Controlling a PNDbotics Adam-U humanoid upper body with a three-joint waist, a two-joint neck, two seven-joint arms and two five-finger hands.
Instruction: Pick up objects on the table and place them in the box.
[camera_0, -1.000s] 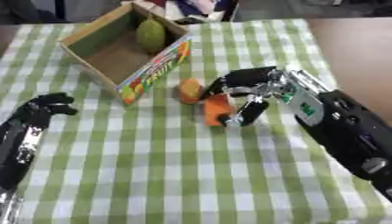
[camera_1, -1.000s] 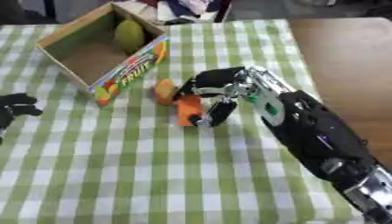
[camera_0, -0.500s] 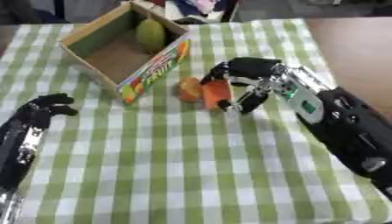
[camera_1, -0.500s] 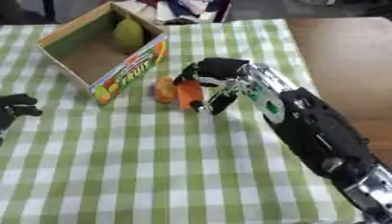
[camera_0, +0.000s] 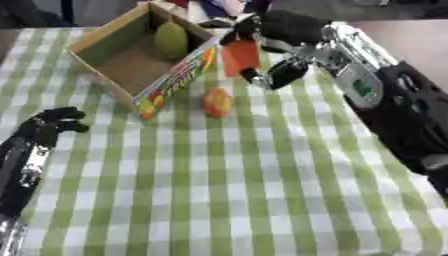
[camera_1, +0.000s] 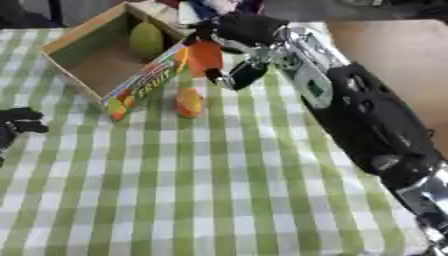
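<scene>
Left eye view: we see our right hand (camera_0: 278, 35) curled round an orange block (camera_0: 240, 56), held above the checked tablecloth (camera_0: 262, 190) just beside the cardboard box (camera_0: 140, 55). A green fruit (camera_0: 171, 40) lies inside the box. A small orange fruit (camera_0: 217, 101) sits on the cloth near the box's printed side.

Right eye view: our left hand (camera_1: 19, 122) rests at the left edge, fingers curled, holding nothing.

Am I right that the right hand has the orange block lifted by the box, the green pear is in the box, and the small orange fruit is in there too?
Not quite. The small orange fruit lies on the tablecloth outside the box, as the left eye view shows. The right hand does hold the orange block lifted, and the green pear is in the box.
</scene>
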